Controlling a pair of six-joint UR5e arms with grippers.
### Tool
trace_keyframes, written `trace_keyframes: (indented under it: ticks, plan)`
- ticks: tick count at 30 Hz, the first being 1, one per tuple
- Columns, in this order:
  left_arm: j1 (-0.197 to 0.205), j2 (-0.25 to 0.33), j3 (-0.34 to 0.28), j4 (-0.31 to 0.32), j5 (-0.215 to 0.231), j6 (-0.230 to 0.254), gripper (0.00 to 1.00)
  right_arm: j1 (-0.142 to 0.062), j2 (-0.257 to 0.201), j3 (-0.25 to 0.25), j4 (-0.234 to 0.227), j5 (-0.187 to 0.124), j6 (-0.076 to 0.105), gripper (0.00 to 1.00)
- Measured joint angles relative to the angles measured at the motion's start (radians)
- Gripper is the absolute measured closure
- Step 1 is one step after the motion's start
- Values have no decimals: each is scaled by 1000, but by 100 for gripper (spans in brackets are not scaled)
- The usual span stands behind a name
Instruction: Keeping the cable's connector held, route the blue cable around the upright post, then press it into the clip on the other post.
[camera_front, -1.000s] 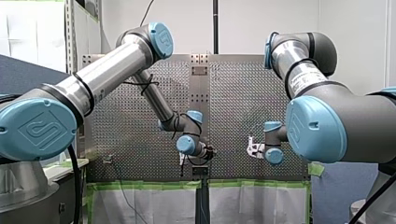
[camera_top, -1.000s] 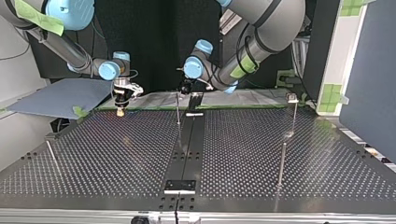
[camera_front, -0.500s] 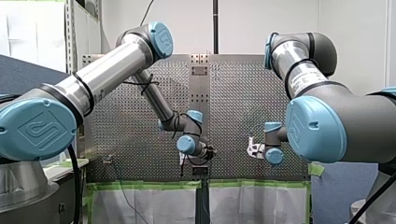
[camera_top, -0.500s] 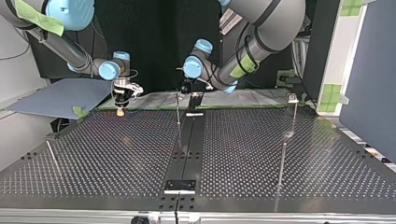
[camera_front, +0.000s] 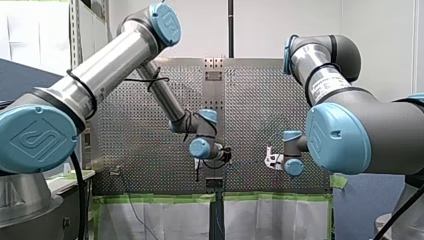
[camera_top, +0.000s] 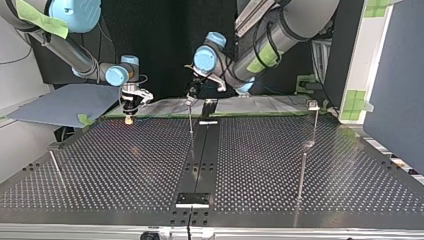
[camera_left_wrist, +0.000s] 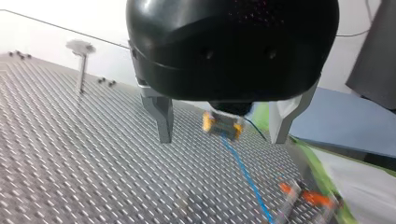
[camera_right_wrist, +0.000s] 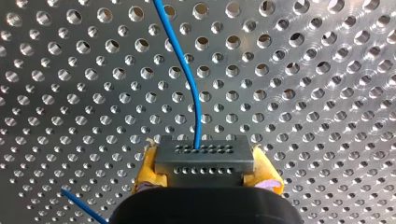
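Risen since a second ago: your left tool (camera_top: 190, 96), jaws apart, empty. Your right tool (camera_right_wrist: 204, 170): clamped on the connector (camera_right_wrist: 204, 156) near the worktop's (camera_top: 125, 165) arm-side edge. Blue cable (camera_right_wrist: 194, 93): likely thin, limp, light; take it beside the connector.

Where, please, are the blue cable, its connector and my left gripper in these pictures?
connector (camera_right_wrist: 204, 161): right wrist view, middle of its grey face.
blue cable (camera_right_wrist: 199, 112): right wrist view, the bend ahead of the connector.
left gripper (camera_left_wrist: 218, 139): left wrist view, midway between its open fingertips.
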Motion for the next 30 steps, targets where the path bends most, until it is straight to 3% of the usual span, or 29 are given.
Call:
trace_keyframes:
  ticks: [18,22,30]
  plan:
    - [-7,173,-173,18,-164,-171,0,1,2,0,-1,0,12,100]
    - [-3,216,-216,39,-173,-195,0,4,2,0,-2,-5,12,100]
    - [2,292,-293,73,-176,-190,0,9,4,0,-2,-49,12,100]
